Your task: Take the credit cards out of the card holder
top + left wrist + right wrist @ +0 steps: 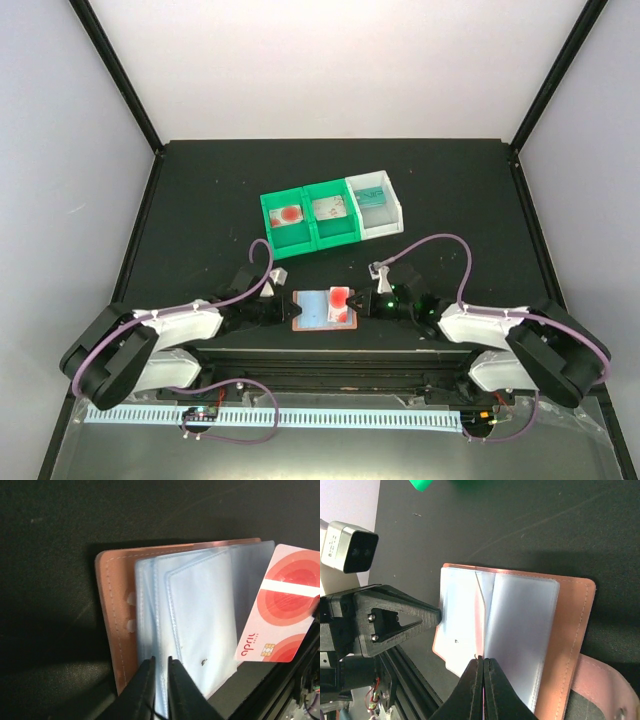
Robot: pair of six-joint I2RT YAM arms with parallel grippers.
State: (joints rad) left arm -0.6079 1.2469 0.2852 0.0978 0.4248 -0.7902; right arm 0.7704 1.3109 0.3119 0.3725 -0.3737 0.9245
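The card holder (312,312) lies open near the table's front edge, salmon leather (112,625) outside and pale blue pockets (200,615) inside. My left gripper (160,667) is shut on the edge of a pale blue pocket at the holder's left side (281,311). My right gripper (483,661) is shut on the edge of a white credit card with red circles (282,615). That card stands out over the holder's right part (340,297), mostly clear of the pockets. In the right wrist view the card (480,620) is seen almost edge-on.
Two green trays (272,238) (335,233) and a white tray (392,218) stand side by side behind the holder, each with a card in it. The holder's tab (600,685) lies out to its right. A black rail runs along the table's near edge (320,352).
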